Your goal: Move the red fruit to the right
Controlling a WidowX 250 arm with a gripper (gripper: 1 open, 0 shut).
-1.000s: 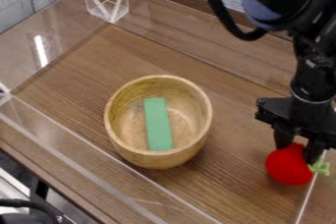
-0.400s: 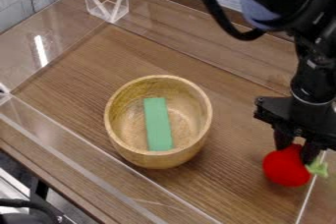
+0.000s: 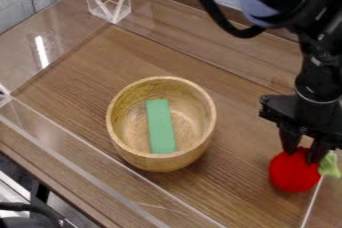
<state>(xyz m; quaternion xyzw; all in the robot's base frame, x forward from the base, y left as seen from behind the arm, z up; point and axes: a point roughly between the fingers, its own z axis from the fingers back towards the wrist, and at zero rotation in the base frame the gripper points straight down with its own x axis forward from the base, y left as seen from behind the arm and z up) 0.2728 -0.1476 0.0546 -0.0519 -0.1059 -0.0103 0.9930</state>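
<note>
Red fruit (image 3: 294,171) on our table (image 3: 80,72) by the right edge — gripper (image 3: 305,146) just above, jaw opening unclear to us.

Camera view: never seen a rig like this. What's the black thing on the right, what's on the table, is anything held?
There is one picture, taken from a fixed camera looking down at an angle across a wooden table with clear plastic walls around it. The black thing is a robot arm; it ends in a gripper that points nearly straight down. On the table stands a wooden bowl with a flat green block lying inside. To the right of the bowl sits a small red fruit with a green leaf. The gripper is directly above and against the fruit, its jaws reaching down around the top. Whether the jaws grip the fruit or just frame it, this view does not show. The fruit appears to rest on the table.
</note>
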